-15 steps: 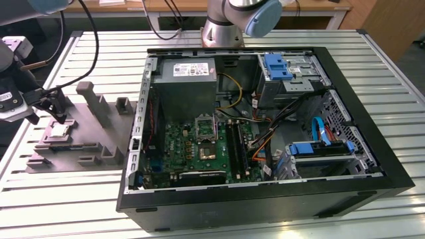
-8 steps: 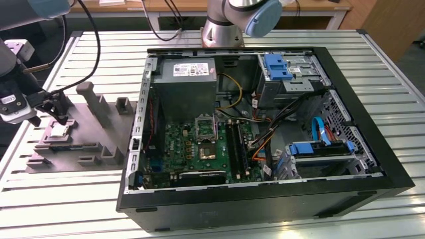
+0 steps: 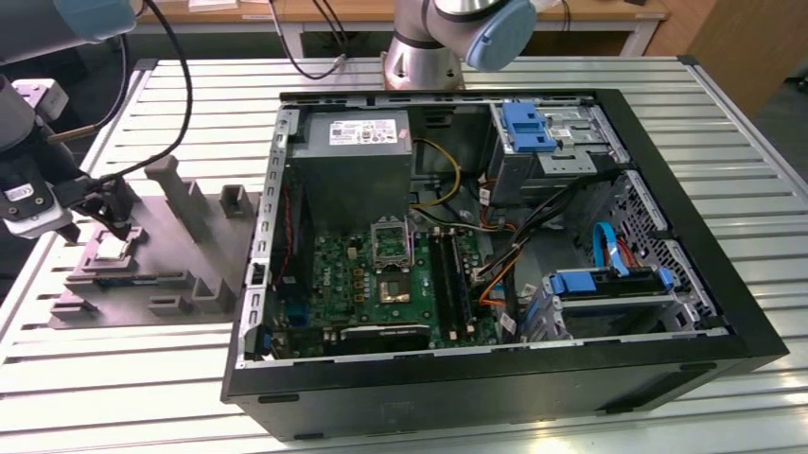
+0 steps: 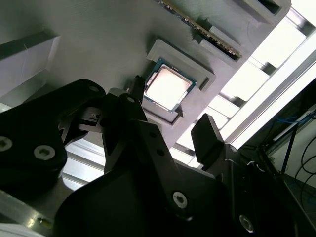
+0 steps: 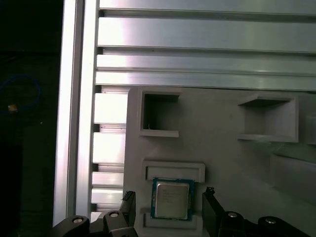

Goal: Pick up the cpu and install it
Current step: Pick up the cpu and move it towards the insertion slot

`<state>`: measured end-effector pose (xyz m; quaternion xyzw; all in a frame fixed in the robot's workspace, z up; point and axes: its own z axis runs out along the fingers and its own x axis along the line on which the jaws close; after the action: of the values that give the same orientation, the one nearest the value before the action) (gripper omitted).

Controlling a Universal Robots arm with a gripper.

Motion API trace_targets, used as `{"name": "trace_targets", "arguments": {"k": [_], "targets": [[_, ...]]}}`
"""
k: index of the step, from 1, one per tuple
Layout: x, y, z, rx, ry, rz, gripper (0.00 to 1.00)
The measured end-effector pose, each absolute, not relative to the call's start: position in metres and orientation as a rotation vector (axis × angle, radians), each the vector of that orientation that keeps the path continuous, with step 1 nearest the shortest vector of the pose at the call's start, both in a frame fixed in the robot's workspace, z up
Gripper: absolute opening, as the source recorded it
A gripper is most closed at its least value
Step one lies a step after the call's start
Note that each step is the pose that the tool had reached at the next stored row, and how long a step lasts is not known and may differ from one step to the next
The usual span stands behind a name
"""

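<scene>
Small flat square cpu (image 3: pixel 114 248) (image 4: pixel 169 88) (image 5: pixel 171 199), pale silver top inside a thin dark rim, seated flat and face up in a shallow square pocket of the grey moulded plastic tray (image 3: pixel 177 255) (image 4: pixel 98 39) (image 5: pixel 222 158). Not lifted. Bracketed in both wrist views by the black gripper (image 3: pixel 112 227) (image 4: pixel 170 103) (image 5: pixel 170 196), spread wide, with one of the fingers (image 5: pixel 210 212) off each opposite side of the chip and a clear gap to either edge. In the exterior view, sits near the tray's nine o'clock end among upright grey posts. Tray on the ribbed aluminium table (image 3: pixel 127 378), at nine o'clock from the open black computer case (image 3: pixel 505 378). Inside the case, green motherboard (image 3: pixel 378 274) on the floor, silver socket frame (image 3: pixel 392 236) at its twelve o'clock edge.
</scene>
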<state>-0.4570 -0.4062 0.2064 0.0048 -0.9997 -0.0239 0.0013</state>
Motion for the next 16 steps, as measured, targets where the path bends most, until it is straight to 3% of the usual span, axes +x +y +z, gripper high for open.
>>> {"name": "trace_targets", "arguments": {"k": [16], "targets": [[-0.457,-0.406,0.192,0.011,-3.138,-0.075,0.65]]}}
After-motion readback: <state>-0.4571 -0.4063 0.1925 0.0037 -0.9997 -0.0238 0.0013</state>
